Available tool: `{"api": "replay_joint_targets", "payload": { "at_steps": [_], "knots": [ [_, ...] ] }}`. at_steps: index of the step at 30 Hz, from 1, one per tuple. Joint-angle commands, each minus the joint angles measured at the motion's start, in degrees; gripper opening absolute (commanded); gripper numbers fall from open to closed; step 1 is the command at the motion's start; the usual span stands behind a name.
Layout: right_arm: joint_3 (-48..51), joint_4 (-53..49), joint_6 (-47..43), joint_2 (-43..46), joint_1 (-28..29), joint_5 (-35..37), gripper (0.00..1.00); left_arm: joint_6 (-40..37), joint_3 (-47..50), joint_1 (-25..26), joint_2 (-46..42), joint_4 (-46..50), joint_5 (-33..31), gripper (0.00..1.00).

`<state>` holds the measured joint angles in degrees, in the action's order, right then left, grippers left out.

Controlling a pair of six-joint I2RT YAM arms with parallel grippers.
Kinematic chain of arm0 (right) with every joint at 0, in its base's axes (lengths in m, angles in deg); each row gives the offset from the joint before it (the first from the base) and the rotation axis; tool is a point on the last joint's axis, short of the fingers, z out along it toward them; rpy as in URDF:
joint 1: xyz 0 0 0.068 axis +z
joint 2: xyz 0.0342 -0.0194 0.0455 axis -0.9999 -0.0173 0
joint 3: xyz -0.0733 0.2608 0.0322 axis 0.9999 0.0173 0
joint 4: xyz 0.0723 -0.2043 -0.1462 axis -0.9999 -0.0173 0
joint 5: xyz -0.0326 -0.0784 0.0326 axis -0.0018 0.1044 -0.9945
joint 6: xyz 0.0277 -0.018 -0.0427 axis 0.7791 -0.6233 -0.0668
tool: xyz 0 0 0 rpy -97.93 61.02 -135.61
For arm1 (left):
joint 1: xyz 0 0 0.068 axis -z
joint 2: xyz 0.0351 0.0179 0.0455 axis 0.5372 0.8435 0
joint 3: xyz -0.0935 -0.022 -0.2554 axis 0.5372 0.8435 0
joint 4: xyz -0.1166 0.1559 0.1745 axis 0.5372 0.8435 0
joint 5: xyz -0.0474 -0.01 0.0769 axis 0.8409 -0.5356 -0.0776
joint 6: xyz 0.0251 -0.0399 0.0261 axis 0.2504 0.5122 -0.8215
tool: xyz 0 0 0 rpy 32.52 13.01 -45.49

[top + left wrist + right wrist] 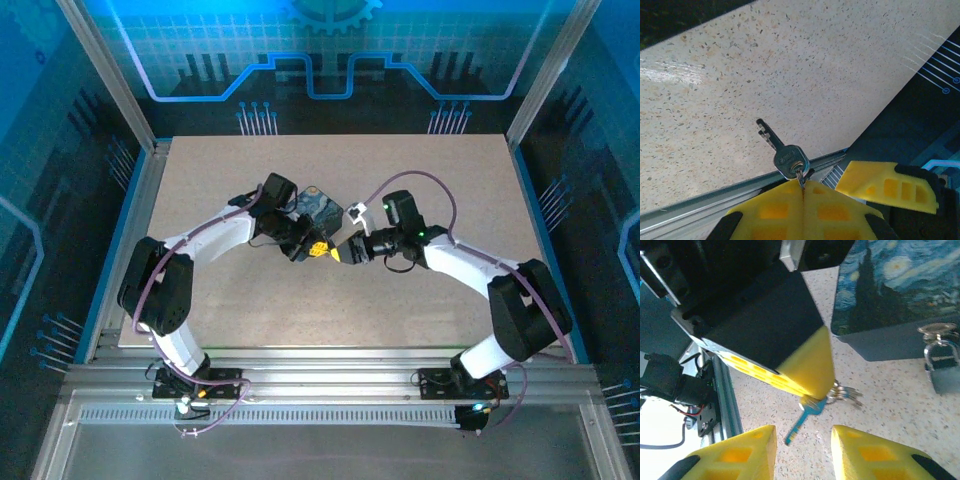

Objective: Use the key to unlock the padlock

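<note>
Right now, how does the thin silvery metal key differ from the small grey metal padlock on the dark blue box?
The key is flat with a notched blade; the padlock is a blocky body with a U-shaped shackle. The key is held by its ring in the shut left gripper; the padlock hangs on the latch of the dark blue box. Both are small and metal.

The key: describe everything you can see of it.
The key is small, silvery metal, with a rounded stamped head and a notched blade. It sits on a thin ring pinched between the shut yellow fingers of the left tool, blade pointing away from them, over the speckled table.
</note>
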<state>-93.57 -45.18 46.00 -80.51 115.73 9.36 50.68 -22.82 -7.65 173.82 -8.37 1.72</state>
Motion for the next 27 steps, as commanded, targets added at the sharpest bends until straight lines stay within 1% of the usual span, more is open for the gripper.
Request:
{"api": "replay_joint_targets", "payload": {
  "at_steps": [1,6,17,21,25,26,27],
  "knots": [
    [-2.1,-0.2,0.5,-1.3,1.5,1.0,0.35,0.4,-2.1,-0.7,-1.3,2.6,-0.6,0.00],
    [-4.7,-4.0,-1.0,-3.7,3.0,2.8,0.31,0.2,-2.3,-0.9,-1.2,2.8,-0.9,0.00],
    [-5.9,-5.7,-0.6,-5.3,3.4,4.6,0.22,0.4,-2.3,-1.4,-1.3,3.1,-1.8,0.00],
    [-5.8,-5.4,-0.1,-5.2,3.6,5.3,0.14,0.1,-3.0,-1.5,-1.0,3.6,-2.2,0.00],
    [-6.4,-5.8,0.8,-5.3,3.6,5.7,0.08,-0.1,-2.6,-1.4,-1.0,3.7,-2.6,0.00],
    [-6.6,-5.8,1.0,-5.2,3.5,5.8,0.07,-0.4,-2.6,-1.4,-1.0,4.0,-3.0,0.01],
    [-6.7,-5.8,1.3,-5.2,3.6,5.8,0.06,-0.6,-2.5,-1.3,-1.0,4.3,-3.2,0.04]
  ]
}}
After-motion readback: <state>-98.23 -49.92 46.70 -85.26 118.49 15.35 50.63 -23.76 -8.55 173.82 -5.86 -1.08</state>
